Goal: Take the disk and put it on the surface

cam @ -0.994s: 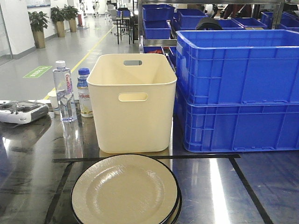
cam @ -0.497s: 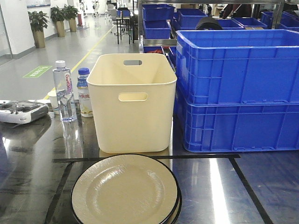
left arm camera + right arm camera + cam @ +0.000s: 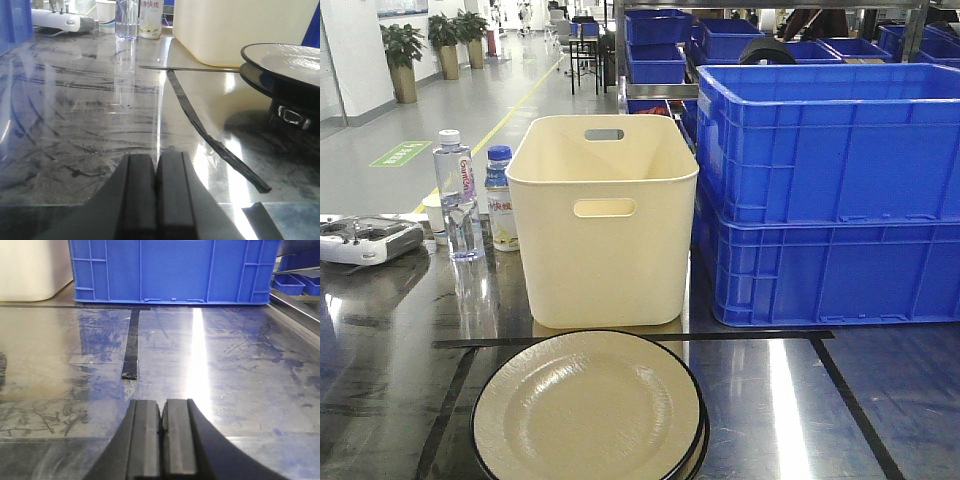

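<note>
Disk: we see the cream plate (image 3: 588, 408) stacked inside the taped rectangle on the metal tabletop (image 3: 880, 380).
Bearing: two o'clock from our left gripper (image 3: 156, 192), the nearer one.
Grippers: left and right gripper (image 3: 161, 440) both clenched, empty.

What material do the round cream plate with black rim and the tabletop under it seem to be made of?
The round cream plate with black rim looks like enamelled metal or melamine: glossy, faintly textured face, dark edge; the pictures leave it open. The dark grey tabletop looks like polished metal: mirror-like reflections, fine scratches, bright glare streak.
</note>
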